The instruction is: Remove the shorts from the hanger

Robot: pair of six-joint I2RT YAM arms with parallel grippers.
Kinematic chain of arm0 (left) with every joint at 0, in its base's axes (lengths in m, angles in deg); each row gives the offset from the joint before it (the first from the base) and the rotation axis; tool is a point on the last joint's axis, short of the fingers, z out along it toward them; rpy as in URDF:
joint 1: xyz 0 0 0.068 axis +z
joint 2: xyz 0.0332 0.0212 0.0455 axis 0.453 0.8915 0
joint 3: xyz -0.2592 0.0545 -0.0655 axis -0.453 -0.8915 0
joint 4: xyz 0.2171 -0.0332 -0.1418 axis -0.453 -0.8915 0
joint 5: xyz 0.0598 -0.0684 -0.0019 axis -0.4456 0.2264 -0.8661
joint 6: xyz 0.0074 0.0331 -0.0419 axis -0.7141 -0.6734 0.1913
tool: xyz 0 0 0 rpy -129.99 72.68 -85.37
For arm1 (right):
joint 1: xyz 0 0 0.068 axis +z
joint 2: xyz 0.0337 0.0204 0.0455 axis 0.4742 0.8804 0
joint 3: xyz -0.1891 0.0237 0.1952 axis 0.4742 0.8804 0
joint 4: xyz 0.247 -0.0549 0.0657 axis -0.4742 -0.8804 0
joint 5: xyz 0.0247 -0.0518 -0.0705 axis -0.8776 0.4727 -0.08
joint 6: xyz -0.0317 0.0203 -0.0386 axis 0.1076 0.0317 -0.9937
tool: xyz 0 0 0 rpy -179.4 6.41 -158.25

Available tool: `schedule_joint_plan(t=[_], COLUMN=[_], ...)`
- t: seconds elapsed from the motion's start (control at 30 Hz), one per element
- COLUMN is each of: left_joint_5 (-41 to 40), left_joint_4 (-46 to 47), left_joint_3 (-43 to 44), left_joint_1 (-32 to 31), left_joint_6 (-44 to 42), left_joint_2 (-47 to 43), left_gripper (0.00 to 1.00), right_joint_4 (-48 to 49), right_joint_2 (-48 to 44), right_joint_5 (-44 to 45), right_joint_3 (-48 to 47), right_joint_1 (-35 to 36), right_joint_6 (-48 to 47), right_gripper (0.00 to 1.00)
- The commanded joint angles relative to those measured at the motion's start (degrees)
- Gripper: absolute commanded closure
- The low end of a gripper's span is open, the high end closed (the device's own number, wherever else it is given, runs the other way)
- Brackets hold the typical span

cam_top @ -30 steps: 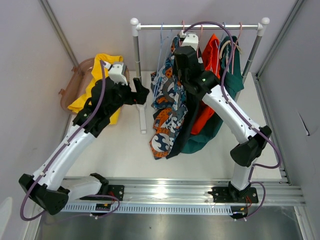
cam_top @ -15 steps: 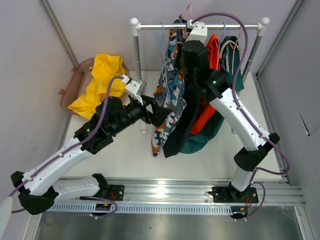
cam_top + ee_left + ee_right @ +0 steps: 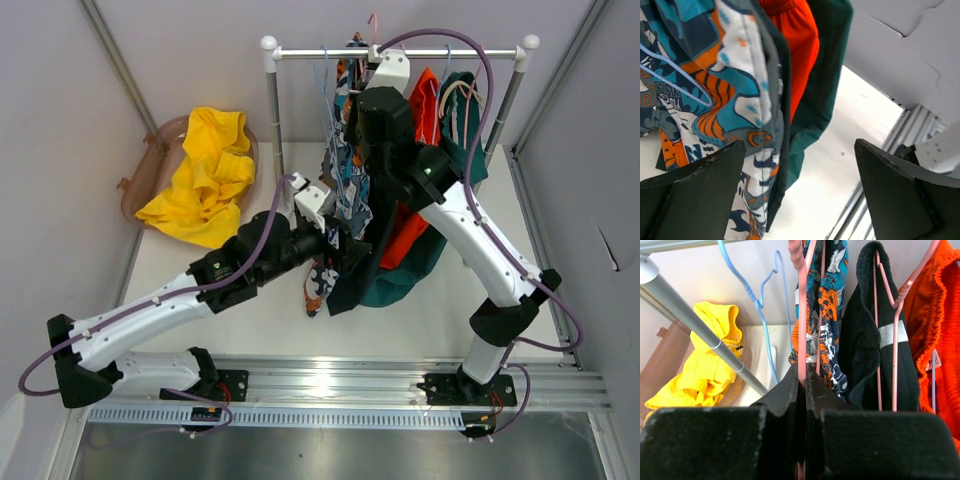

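Though agape, left tool (image 3: 799, 150) near patterned shorts (image 3: 735, 90).

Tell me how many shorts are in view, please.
5. Yellow in the basket at left; patterned on the hanger in the right gripper; dark, orange-red and teal hanging at the rail. More may be hidden behind.

Shorts (image 3: 205, 175) are matt cloth; rail (image 3: 300, 53) smooth metal.

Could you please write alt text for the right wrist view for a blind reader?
The right gripper is shut on a pink hanger carrying patterned shorts. Beside it hang dark shorts and orange-red shorts; yellow shorts lie at left.
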Motion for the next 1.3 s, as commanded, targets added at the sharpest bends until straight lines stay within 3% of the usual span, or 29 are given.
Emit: schedule_joint_plan(t=[0.0,0.17,0.2,0.23,0.27,0.37,0.53,0.7,0.8,0.97,1.13,1.27], left_joint_5=[-4.8,-8.6,-8.7,-8.7,-9.1,-9.6,-15.8,-22.4,-25.6,-34.0,-30.4,-27.6], left_joint_4=[4.1,5.3,5.5,5.2,4.8,2.6,1.1,-0.1,-0.5,-4.7,-4.7,-7.2], left_joint_3=[-0.5,-0.5,-0.3,0.1,0.3,1.0,-6.8,-17.5,-22.4,-15.9,-1.5,10.2], left_joint_1=[-0.7,-1.1,-1.3,-1.5,-1.8,-4.9,-17.0,-28.8,-31.6,-30.2,-19.3,-11.4], left_joint_6=[-1.7,-2.0,-2.0,-1.7,-1.5,-2.0,-0.9,8.3,13.8,11.9,2.5,-0.3], left_joint_2=[1.9,4.7,5.4,5.9,6.1,6.5,1.3,-4.4,-6.3,-4.3,0.8,6.1], left_gripper=[0.11,0.35,0.79,0.96,1.0,1.0,1.0,1.0,1.0,1.0,1.0,1.0], right_joint_4=[1.2,-2.0,-2.4,-2.3,-2.0,-1.4,-2.3,-3.9,-5.9,-9.8,-20.3,-24.7], right_joint_2=[-5.3,-7.7,-8.2,-8.5,-9.0,-9.4,-7.7,-5.7,-5.1,-8.3,-12.7,-17.6], right_joint_5=[2.3,3.2,3.4,3.6,3.8,4.3,2.5,0.7,0.2,-1.4,1.1,1.7], right_joint_3=[-2.5,-2.3,-1.9,-1.5,-0.2,0.6,-1.5,-5.2,-7.2,-4.9,-1.0,5.4], right_joint_1=[1.4,3.2,3.3,3.4,3.4,2.9,0.3,-1.7,-1.9,0.3,8.2,14.7], right_joint_6=[0.5,3.3,3.7,3.9,3.9,3.6,3.8,3.3,3.7,7.9,14.0,22.0], right_gripper=[1.0,1.0,1.0,1.0,1.0,1.0,1.0,1.0,1.0,1.0,1.0,1.0])
